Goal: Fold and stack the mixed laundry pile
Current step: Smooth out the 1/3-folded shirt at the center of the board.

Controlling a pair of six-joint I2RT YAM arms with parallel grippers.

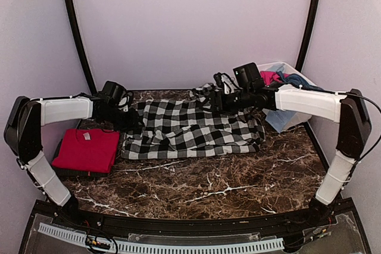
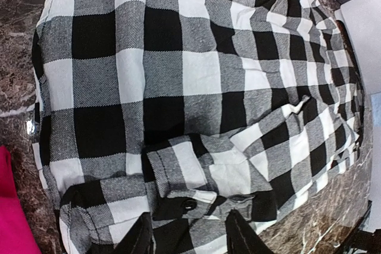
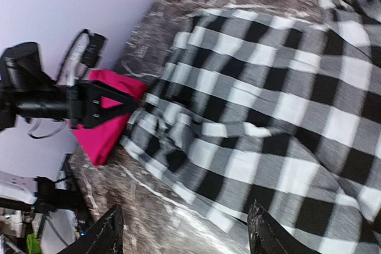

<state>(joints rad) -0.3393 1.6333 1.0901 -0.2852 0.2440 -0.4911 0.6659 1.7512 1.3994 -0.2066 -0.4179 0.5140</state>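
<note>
Mixed laundry pile (image 1: 286, 80) found split across three places; judged early in the job. Red tee (image 1: 86, 150) folded flat at the left side of the table (image 1: 208, 188), resting on a dark layer (image 1: 89, 172) (cannot tell whether another garment or a mat); counted as the only finished piece. Checked garment (image 1: 190, 129) spread open at mid-table toward the back, creased along its near edge, a buttoned cuff (image 2: 190, 197) turned over its body; not yet folded. Pink and blue pieces (image 1: 269, 77) heaped in the white tub (image 1: 297, 71) at the back right, a light blue piece (image 1: 278, 120) hanging at its front; untouched.

Left gripper (image 2: 187, 221) above the left part of that spread garment, jaws partly apart over the cuff cloth; no firm pinch visible. Right gripper (image 3: 184, 224) over its back right part, jaws wide, cloth well below them; nothing lifted.

Judged outstanding: folding of the spread piece, stacking on the folded one, then each tub piece in turn.
</note>
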